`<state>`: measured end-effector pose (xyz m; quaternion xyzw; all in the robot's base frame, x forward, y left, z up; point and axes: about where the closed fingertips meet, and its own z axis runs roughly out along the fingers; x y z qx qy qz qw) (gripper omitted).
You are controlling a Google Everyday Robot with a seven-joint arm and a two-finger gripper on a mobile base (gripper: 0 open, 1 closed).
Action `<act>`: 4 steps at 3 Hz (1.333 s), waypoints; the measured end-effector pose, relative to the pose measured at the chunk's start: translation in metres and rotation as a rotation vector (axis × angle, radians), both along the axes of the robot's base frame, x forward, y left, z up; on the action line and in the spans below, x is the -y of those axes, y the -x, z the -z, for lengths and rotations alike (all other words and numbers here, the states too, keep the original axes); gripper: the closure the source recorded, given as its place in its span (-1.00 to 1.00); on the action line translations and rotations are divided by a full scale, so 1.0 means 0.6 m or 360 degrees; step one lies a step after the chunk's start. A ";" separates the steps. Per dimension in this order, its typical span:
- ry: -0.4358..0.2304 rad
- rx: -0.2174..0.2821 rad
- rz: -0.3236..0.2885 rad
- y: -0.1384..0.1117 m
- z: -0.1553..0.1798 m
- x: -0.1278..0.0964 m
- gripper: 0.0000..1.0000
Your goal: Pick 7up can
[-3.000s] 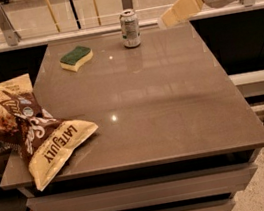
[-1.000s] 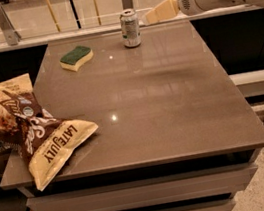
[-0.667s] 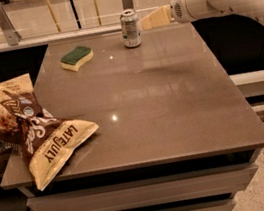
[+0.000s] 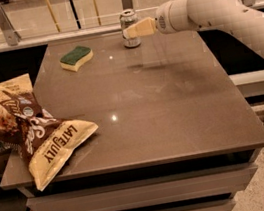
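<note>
The 7up can (image 4: 127,17) stands upright near the far edge of the brown table (image 4: 174,115), just right of its middle. It is silvery-grey with a shiny metal top. My gripper (image 4: 134,29) reaches in from the right at mid-height of the can, and its tan tip overlaps the can's front right side. The white arm (image 4: 206,8) stretches away to the right behind it. The can's middle band is hidden by the gripper.
A green and yellow sponge (image 4: 76,58) lies left of the can at the far edge. A large brown and cream chip bag (image 4: 30,130) lies over the table's left front edge. A railing with metal posts (image 4: 4,21) runs behind the table.
My gripper has moved left along the far edge, from well right of the can to right at it, now overlapping the can's side. The can, sponge and bag have not moved.
</note>
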<state>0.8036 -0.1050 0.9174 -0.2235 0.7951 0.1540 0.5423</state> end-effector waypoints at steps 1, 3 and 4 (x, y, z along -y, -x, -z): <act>-0.0034 0.0062 -0.0077 -0.016 0.007 -0.033 -1.00; -0.0084 0.0145 -0.0232 -0.057 0.019 -0.078 -1.00; -0.0114 0.0157 -0.0288 -0.083 0.027 -0.087 -1.00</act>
